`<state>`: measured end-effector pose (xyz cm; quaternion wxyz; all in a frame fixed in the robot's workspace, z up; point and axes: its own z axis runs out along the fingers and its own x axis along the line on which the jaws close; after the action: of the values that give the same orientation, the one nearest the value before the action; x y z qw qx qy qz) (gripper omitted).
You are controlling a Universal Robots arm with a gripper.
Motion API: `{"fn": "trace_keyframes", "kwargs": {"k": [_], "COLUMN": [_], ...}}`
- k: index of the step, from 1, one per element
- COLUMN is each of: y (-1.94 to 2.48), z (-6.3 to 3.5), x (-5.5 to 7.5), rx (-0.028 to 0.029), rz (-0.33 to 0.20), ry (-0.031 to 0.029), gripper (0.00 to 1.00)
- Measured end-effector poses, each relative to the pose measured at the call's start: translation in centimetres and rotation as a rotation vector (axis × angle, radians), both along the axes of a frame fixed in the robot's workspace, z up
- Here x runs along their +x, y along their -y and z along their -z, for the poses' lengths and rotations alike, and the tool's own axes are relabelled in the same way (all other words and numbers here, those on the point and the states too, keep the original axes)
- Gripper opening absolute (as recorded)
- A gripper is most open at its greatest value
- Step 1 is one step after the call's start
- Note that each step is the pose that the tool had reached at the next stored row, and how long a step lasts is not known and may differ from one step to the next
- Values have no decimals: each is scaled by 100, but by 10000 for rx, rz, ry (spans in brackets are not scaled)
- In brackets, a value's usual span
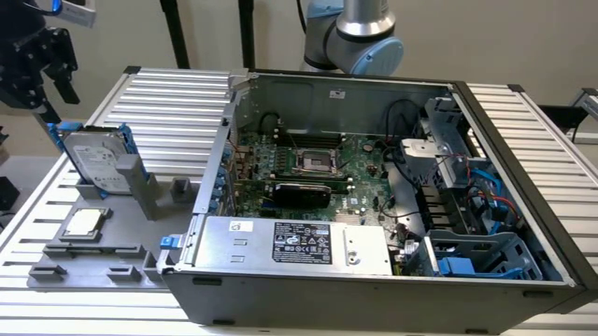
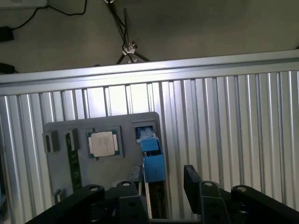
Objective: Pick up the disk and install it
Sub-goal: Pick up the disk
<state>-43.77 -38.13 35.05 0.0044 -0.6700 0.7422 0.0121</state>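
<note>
one ribbed metal table, carrying all below.
one open computer case, its insides showing, on the table's half toward the exterior view's right.
one arm, rising behind the case's far edge; its black wrist end hangs over the table's edge at the exterior view's left, pointing down.
one grey tray, beside the case, along that same table edge.
one gripper, released: two fingers spread, the disk lined up between them; contact i cannot tell.
one disk, blue-framed, upright in a slot at the tray's far edge.
one square chip, flat near the tray's middle.
</note>
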Motion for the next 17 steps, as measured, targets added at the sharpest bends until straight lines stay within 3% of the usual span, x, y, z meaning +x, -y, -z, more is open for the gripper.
{"fn": "trace_keyframes", "kwargs": {"k": [1,2,7,14,17], "y": [0,0,5,28,28], "z": [17,35,124,224,274], "x": [1,1,6,25,45], "rx": [-1,-1,0,-2,-12], "rz": [-1,-2,-38,-152,-257], "ry": [-9,-15,-59,-220,-234], "gripper": [47,54,54,54,54]}}
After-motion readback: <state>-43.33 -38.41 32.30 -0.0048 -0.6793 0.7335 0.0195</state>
